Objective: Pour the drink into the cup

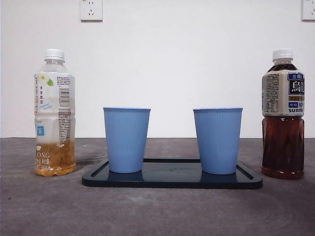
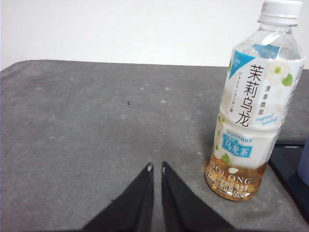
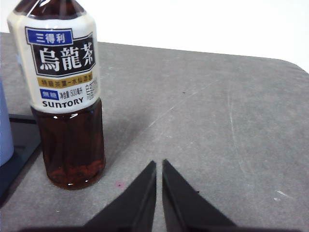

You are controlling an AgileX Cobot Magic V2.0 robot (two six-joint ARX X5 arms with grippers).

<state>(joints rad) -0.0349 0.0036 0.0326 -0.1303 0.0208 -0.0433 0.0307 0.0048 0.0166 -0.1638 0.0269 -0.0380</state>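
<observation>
Two blue ribbed cups, one on the left (image 1: 126,139) and one on the right (image 1: 217,140), stand upright on a dark tray (image 1: 172,180). A pale jasmine oolong bottle (image 1: 54,114) with a white cap, about a quarter full, stands left of the tray; it also shows in the left wrist view (image 2: 255,104). A dark oolong tea bottle (image 1: 282,115), nearly full and capped, stands right of the tray; it also shows in the right wrist view (image 3: 63,92). My left gripper (image 2: 156,167) is shut and empty, short of the pale bottle. My right gripper (image 3: 159,164) is shut and empty, short of the dark bottle.
The grey table top (image 1: 157,211) runs to a white wall with sockets (image 1: 91,10). The tray's edge shows in the left wrist view (image 2: 289,169) and in the right wrist view (image 3: 19,140). No arm shows in the front view.
</observation>
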